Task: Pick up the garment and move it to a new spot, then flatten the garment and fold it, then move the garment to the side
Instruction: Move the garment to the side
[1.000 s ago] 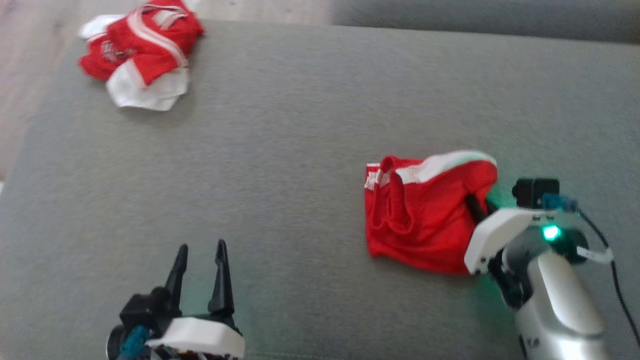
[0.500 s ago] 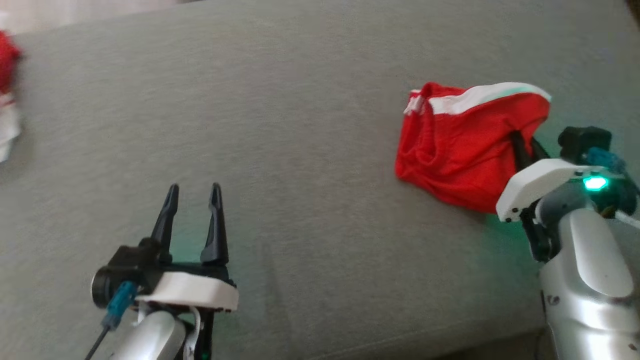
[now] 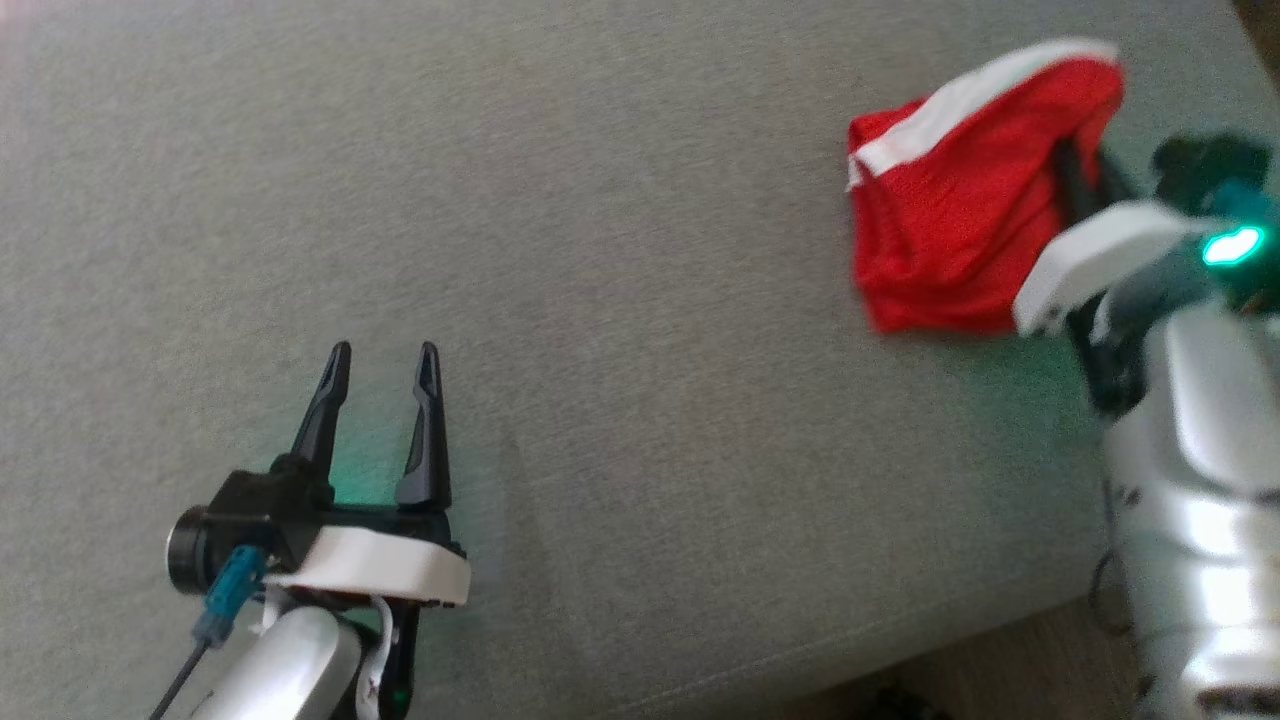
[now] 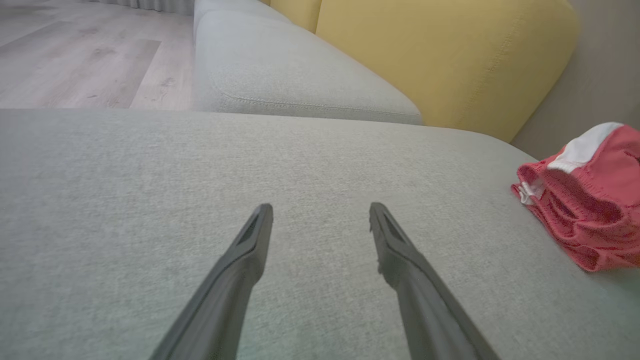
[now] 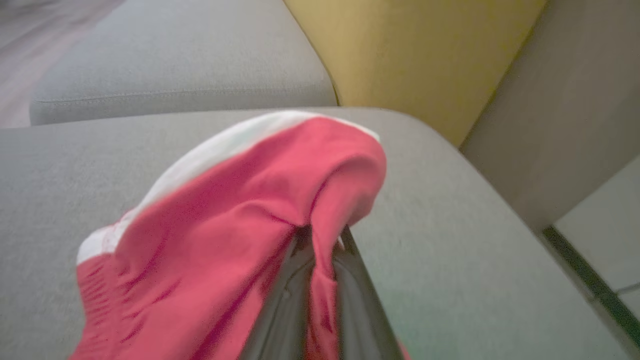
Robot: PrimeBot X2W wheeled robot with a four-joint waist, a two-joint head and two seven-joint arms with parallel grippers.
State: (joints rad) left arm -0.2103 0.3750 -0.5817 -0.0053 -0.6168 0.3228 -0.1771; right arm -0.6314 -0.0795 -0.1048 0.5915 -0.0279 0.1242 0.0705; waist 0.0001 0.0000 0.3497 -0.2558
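Observation:
The garment [image 3: 950,220] is a small red piece with a white band, bunched at the far right of the grey sofa cushion [image 3: 600,250]. My right gripper [image 3: 1075,170] is shut on its right edge, and the cloth drapes over the dark fingers. In the right wrist view the garment [image 5: 225,240] hangs over the pinched fingers, with the right gripper [image 5: 320,235] closed on a fold. My left gripper [image 3: 383,352] stands open over bare cushion at the lower left, far from the cloth. The left wrist view has the left gripper [image 4: 320,212] spread wide and the garment [image 4: 590,200] at its right edge.
A second grey seat cushion [image 4: 280,65] and a yellow back cushion [image 4: 440,55] lie beyond. Wooden floor [image 4: 75,55] is at the far left. The cushion's front edge [image 3: 900,650] runs across the lower right of the head view.
The head camera has swung, so the other red and white pile has left the picture. My right gripper has carried the garment further right and away from the left gripper, which stays open.

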